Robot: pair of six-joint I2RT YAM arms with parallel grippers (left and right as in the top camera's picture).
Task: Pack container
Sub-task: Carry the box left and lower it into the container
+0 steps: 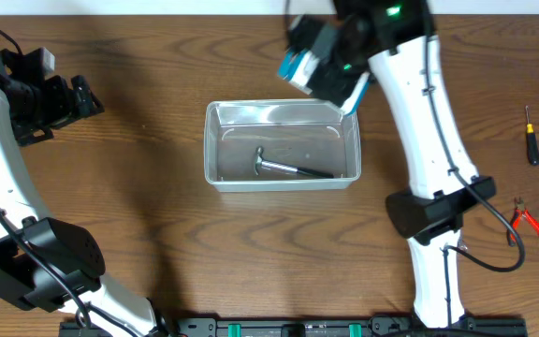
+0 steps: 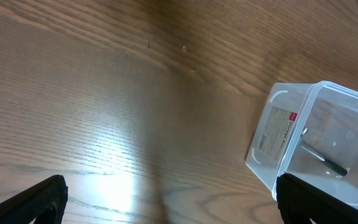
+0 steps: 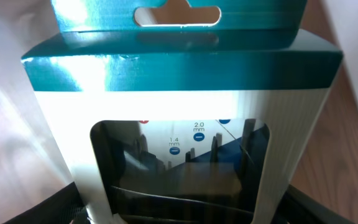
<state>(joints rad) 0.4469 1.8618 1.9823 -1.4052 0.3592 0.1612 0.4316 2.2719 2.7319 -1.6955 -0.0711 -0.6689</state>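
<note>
So the container (image 1: 282, 117) sits mid-table (image 1: 157, 206). It's one shallow clear plastic tub, rectangular with rounded corners and a rim. The wood has a dark brown grain with a bit of sheen. From the left wrist cam you can see a white label (image 2: 277, 132) with a red mark stuck on one short end wall.

There's one thing inside it, a hammer (image 1: 284, 168) lying flat on the bottom. It has a shiny metal head and a dark handle pointing toward the container's right end.

The right gripper (image 1: 330, 56) is up over the container's far right corner, letting go of one cardboard box (image 1: 299, 67). The box has a glossy teal top with a hang-hole tab and a white body. A cut-out window shows dark bits and tiny "1.4 mm" and "2.0 mm" markings. In the wrist cam the box fills nearly everything, with the dark fingers (image 3: 42, 208) just poking in at the bottom corners on either side of it.

The left gripper (image 1: 82, 96) is well off to the container's left, fingers (image 2: 36, 199) spread wide with nothing between them but bare wood.

Well off to the container's right are two loose tools:
- one screwdriver (image 1: 531, 136) with a dark handle, slim and straight
- one pair of pliers (image 1: 527, 223) with red grips, nearer the front edge
</note>
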